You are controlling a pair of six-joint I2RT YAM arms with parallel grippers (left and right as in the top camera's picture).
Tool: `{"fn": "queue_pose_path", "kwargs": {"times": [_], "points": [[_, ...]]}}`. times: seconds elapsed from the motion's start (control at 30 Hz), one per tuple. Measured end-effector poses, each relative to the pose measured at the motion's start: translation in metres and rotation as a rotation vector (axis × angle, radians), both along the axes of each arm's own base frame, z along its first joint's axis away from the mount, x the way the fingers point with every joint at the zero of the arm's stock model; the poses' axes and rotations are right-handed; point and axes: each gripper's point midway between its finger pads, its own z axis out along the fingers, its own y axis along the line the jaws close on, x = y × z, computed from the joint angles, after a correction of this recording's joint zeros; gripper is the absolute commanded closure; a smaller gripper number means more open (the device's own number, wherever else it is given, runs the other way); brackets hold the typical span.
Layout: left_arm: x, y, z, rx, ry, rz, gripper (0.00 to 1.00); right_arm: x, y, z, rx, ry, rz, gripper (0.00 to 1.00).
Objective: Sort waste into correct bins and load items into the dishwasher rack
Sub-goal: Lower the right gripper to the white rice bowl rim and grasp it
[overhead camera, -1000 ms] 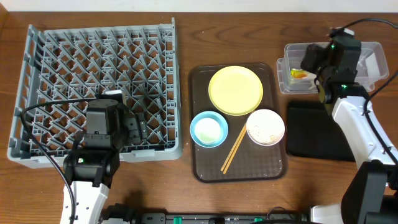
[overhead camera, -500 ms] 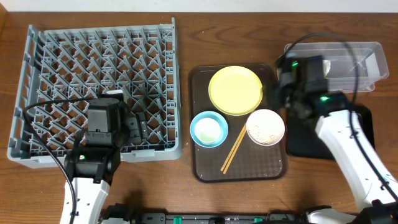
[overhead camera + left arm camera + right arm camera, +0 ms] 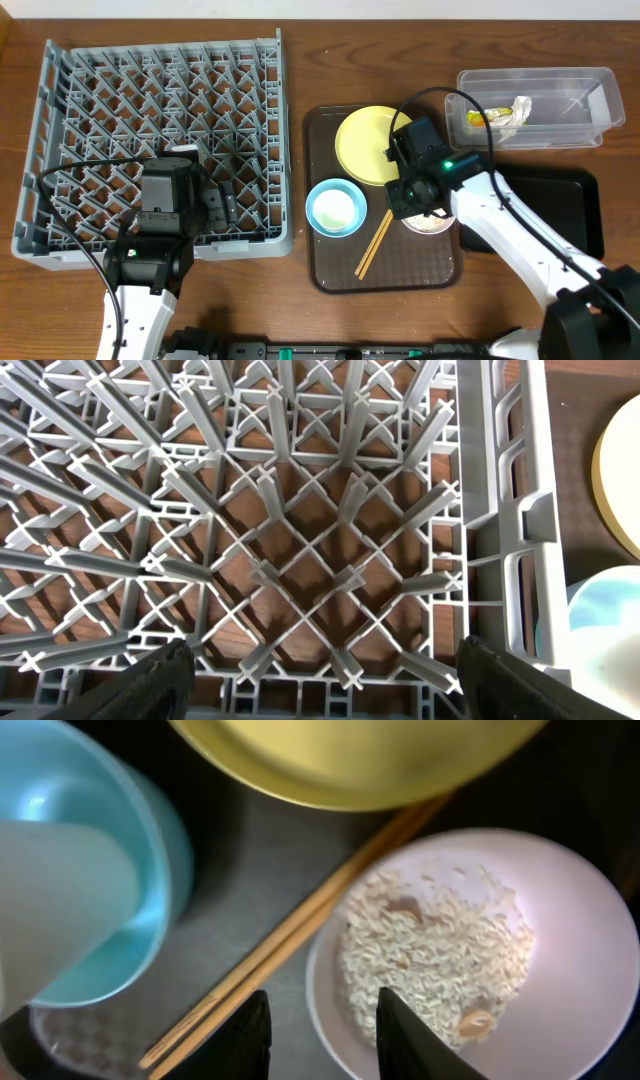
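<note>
The left gripper (image 3: 325, 675) hangs spread wide and empty over the rack (image 3: 300, 510). The right gripper (image 3: 318, 1038), fingers narrowly parted and holding nothing, hovers over the white bowl (image 3: 560, 920) of rice (image 3: 430, 950), beside the chopsticks (image 3: 290, 935). Beyond lie the yellow plate (image 3: 360, 140) and, farthest, the clear tub (image 3: 560, 130) holding the wrapper (image 3: 480, 118).

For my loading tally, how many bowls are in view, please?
2: the light blue bowl left on the brown tray, the white bowl holding rice right of it.
</note>
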Motion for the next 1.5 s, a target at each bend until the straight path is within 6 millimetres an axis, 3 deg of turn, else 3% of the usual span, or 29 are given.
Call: {"fn": "queue_pose_path", "kwargs": {"times": [0.47,0.7,0.97,1.2,1.5], "points": [[-0.001,0.0,-0.001,0.0,0.005,0.0,0.14,-0.021,0.0,-0.03,-0.046,0.073,-0.031,0.68],[-0.001,0.0,-0.001,0.0,0.007,0.0,0.14,-0.022,0.004,-0.041,-0.04,0.046,-0.02,0.77],[-0.002,0.0,-0.002,0.001,0.01,0.0,0.14,-0.026,-0.005,-0.059,-0.067,0.029,-0.046,0.84],[-0.003,0.0,-0.002,0.001,0.013,0.0,0.14,-0.02,-0.004,-0.058,-0.061,0.0,-0.048,0.99],[-0.003,0.0,-0.002,0.001,0.016,0.0,0.14,-0.009,-0.001,-0.045,-0.061,-0.045,-0.056,0.98]]}}
